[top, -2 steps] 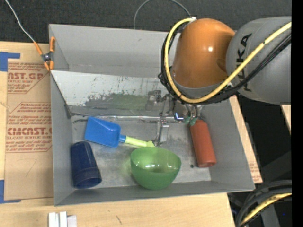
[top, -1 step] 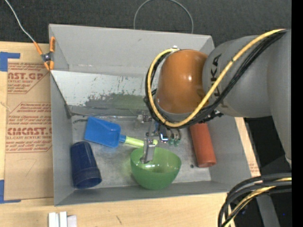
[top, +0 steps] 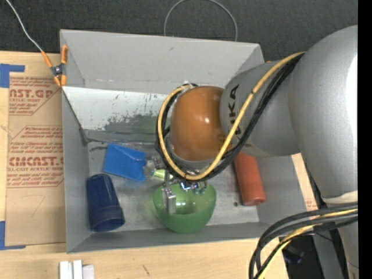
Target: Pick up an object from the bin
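At the left of the grey metal bin point(top: 151, 57), a dark blue plastic cup point(top: 104, 203) lies on its side near the front corner. Just above and to its right sits a lighter blue wedge-shaped plastic piece point(top: 124, 161), with a small pale green scrap point(top: 154, 169) at its right end.

In the middle, against the front wall, is a translucent green plastic bowl point(top: 189, 214), mouth up and facing the camera. The gripper point(top: 173, 197) hangs under the arm's orange cover point(top: 195, 127) and reaches down into the left part of the bowl's opening. The cover and cables hide most of it, so I cannot tell how wide it stands or whether it has closed on anything. Nothing is visibly clamped.

At the right, well apart from the bowl, an orange-red cylinder point(top: 249, 182) lies along the bin floor, partly under the arm.

The bowl is the thing under the gripper. It is probably light, thin-walled and stiff, with a smooth glossy skin that could slip. Its round body looks too broad to span, so the rim is the likely hold: pinch the wall from inside and outside at the left edge. A firm squeeze may flex the wall, and an off-centre grip would let the bowl swing when lifted.
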You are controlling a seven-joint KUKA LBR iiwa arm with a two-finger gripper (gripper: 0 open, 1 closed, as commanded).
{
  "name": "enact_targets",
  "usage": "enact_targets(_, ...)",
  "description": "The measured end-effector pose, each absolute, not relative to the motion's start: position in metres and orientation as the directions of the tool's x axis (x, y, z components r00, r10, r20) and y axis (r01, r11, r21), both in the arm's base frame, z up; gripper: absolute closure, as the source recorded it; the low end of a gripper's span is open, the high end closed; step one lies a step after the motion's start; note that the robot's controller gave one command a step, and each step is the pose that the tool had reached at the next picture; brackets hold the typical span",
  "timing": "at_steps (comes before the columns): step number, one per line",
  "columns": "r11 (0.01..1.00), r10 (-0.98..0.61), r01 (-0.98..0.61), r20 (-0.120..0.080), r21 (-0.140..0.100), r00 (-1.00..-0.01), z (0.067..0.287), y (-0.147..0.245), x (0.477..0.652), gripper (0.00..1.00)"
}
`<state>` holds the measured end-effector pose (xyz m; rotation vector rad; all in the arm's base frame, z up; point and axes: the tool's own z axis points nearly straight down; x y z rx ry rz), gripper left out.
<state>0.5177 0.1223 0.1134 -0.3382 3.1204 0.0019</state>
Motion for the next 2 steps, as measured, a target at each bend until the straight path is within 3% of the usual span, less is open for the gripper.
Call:
enact_targets(1,0.927,-0.374,-0.374,-0.006,0.002,-0.927,0.0702,0.1323,0.5260,1.00)
enact_targets(2,0.928,-0.374,-0.374,-0.006,0.002,-0.928,0.0702,0.1323,0.5260,1.00)
